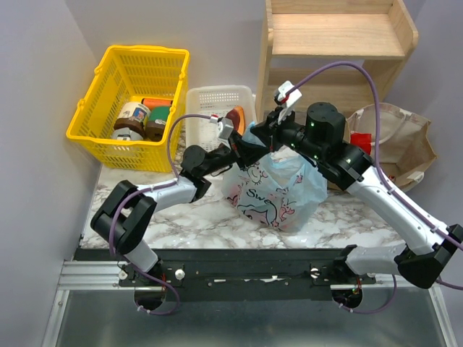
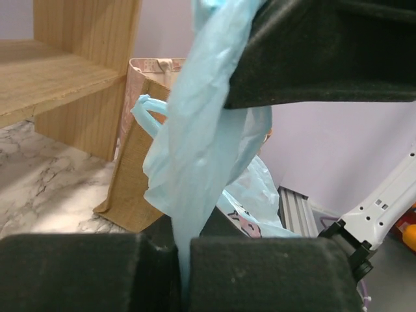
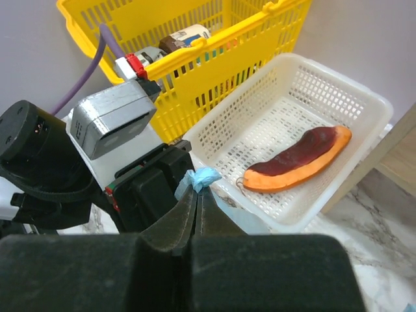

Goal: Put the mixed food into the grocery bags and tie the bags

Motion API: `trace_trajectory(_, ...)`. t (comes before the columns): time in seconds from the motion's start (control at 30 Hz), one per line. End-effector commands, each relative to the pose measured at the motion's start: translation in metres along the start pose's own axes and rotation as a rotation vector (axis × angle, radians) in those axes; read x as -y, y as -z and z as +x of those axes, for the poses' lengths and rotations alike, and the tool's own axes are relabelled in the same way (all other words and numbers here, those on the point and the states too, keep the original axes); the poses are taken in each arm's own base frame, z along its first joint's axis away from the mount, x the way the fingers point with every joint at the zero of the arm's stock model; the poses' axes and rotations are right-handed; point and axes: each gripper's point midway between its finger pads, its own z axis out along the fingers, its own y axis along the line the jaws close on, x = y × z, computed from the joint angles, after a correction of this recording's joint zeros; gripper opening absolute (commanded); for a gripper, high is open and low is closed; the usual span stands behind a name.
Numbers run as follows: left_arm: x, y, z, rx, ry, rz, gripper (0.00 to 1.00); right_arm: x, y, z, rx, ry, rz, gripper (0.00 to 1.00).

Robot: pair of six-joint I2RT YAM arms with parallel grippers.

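The light-blue grocery bag (image 1: 278, 189) with cartoon prints stands bulging in the middle of the marble table, and its contents are hidden. Both grippers meet above its top left. My left gripper (image 1: 242, 150) (image 2: 182, 260) is shut on a stretched strip of the bag's plastic (image 2: 195, 156). My right gripper (image 1: 265, 137) (image 3: 197, 203) is shut on a bunched blue handle end (image 3: 208, 177), right beside the left gripper's body (image 3: 153, 188). The tan-brown grocery bag (image 1: 396, 148) (image 2: 136, 169) stands at the right, with something red (image 1: 362, 142) showing inside.
A yellow mesh basket (image 1: 108, 79) (image 3: 214, 65) with jars stands at the back left. Beside it is the white slotted tray (image 1: 206, 97) (image 3: 364, 97) holding a purple-and-orange wedge (image 3: 299, 159). A wooden shelf unit (image 1: 340, 43) (image 2: 65, 71) rises behind the bags.
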Motion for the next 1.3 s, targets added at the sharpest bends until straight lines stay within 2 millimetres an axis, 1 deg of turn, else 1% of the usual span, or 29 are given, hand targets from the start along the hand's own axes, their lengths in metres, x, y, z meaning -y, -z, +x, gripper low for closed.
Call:
trace_trajectory(0.0, -0.012, 0.011, -0.008, 0.006, 0.012, -0.083, 0.0, 0.017, 0.022, -0.017, 0.06, 0.015, 0.082, 0.29)
trace_trajectory(0.03, -0.018, 0.016, -0.001, -0.028, 0.035, -0.117, 0.0, 0.018, 0.028, -0.014, 0.042, 0.018, 0.095, 0.61)
trace_trajectory(0.07, -0.023, 0.02, 0.0, -0.042, 0.041, -0.146, 0.0, 0.026, 0.039, -0.014, 0.042, 0.05, 0.14, 0.72)
trace_trajectory(0.1, -0.02, 0.022, -0.007, -0.047, 0.009, -0.155, 0.0, 0.031, 0.046, -0.013, 0.04, 0.058, 0.171, 0.8)
trace_trajectory(0.13, -0.027, 0.027, 0.003, -0.094, 0.027, -0.206, 0.0, 0.035, 0.054, -0.007, 0.017, 0.07, 0.196, 0.89)
trace_trajectory(0.17, -0.028, 0.03, 0.004, -0.11, 0.021, -0.224, 0.0, 0.048, 0.062, -0.002, 0.005, 0.072, 0.275, 0.93)
trace_trajectory(0.2, -0.026, 0.031, 0.0, -0.112, 0.018, -0.234, 0.0, 0.054, 0.072, 0.004, -0.005, 0.077, 0.317, 0.95)
trace_trajectory(0.23, -0.029, 0.036, 0.006, -0.141, 0.024, -0.262, 0.0, 0.061, 0.078, 0.014, -0.038, 0.086, 0.354, 0.99)
trace_trajectory(0.27, -0.031, 0.038, 0.006, -0.146, 0.022, -0.281, 0.0, 0.07, 0.085, 0.021, -0.056, 0.089, 0.412, 1.0)
trace_trajectory(0.3, -0.03, 0.04, 0.003, -0.145, 0.018, -0.289, 0.0, 0.075, 0.088, 0.037, -0.096, 0.096, 0.436, 1.0)
trace_trajectory(0.33, -0.031, 0.042, 0.006, -0.163, 0.025, -0.302, 0.0, 0.08, 0.09, 0.048, -0.132, 0.102, 0.461, 1.0)
trace_trajectory(0.4, -0.029, 0.042, 0.003, -0.164, 0.028, -0.305, 0.0, 0.094, 0.095, 0.068, -0.182, 0.111, 0.543, 1.0)
trace_trajectory(0.43, -0.029, 0.043, 0.004, -0.174, 0.034, -0.312, 0.0, 0.1, 0.094, 0.082, -0.22, 0.12, 0.569, 1.0)
trace_trajectory(0.47, -0.029, 0.042, 0.003, -0.173, 0.034, -0.313, 0.0, 0.108, 0.098, 0.088, -0.239, 0.127, 0.624, 1.0)
trace_trajectory(0.53, -0.029, 0.044, 0.003, -0.179, 0.038, -0.32, 0.0, 0.114, 0.099, 0.1, -0.272, 0.128, 0.662, 1.0)
trace_trajectory(0.63, -0.029, 0.043, 0.002, -0.183, 0.043, -0.326, 0.0, 0.117, 0.099, 0.104, -0.278, 0.128, 0.682, 1.0)
trace_trajectory(0.73, -0.03, 0.044, 0.0, -0.185, 0.041, -0.342, 0.0, 0.123, 0.1, 0.114, -0.303, 0.139, 0.716, 1.0)
trace_trajectory(0.87, -0.03, 0.045, -0.002, -0.188, 0.035, -0.348, 0.0, 0.125, 0.1, 0.134, -0.336, 0.143, 0.732, 0.99)
trace_trajectory(0.9, -0.03, 0.044, -0.003, -0.185, 0.034, -0.346, 0.0, 0.126, 0.1, 0.144, -0.358, 0.149, 0.737, 0.98)
trace_trajectory(0.93, -0.03, 0.045, -0.002, -0.188, 0.034, -0.35, 0.0, 0.128, 0.1, 0.147, -0.358, 0.147, 0.743, 0.96)
trace_trajectory(0.97, -0.03, 0.046, -0.002, -0.189, 0.035, -0.354, 0.0, 0.127, 0.098, 0.15, -0.363, 0.145, 0.74, 0.92)
trace_trajectory(1.07, -0.031, 0.048, -0.001, -0.194, 0.031, -0.364, 0.0, 0.127, 0.094, 0.155, -0.367, 0.132, 0.734, 0.86)
trace_trajectory(1.1, -0.03, 0.048, -0.004, -0.189, 0.027, -0.364, 0.0, 0.127, 0.094, 0.156, -0.365, 0.13, 0.735, 0.86)
trace_trajectory(1.13, -0.031, 0.049, -0.002, -0.195, 0.03, -0.37, 0.0, 0.127, 0.093, 0.158, -0.366, 0.129, 0.736, 0.86)
trace_trajectory(1.2, -0.03, 0.05, -0.005, -0.188, 0.021, -0.378, 0.0, 0.131, 0.094, 0.16, -0.363, 0.128, 0.762, 0.76)
trace_trajectory(1.23, -0.031, 0.052, -0.004, -0.196, 0.024, -0.39, 0.0, 0.132, 0.096, 0.16, -0.36, 0.126, 0.775, 0.71)
trace_trajectory(1.27, -0.033, 0.054, -0.003, -0.201, 0.022, -0.402, 0.0, 0.134, 0.1, 0.158, -0.348, 0.116, 0.801, 0.65)
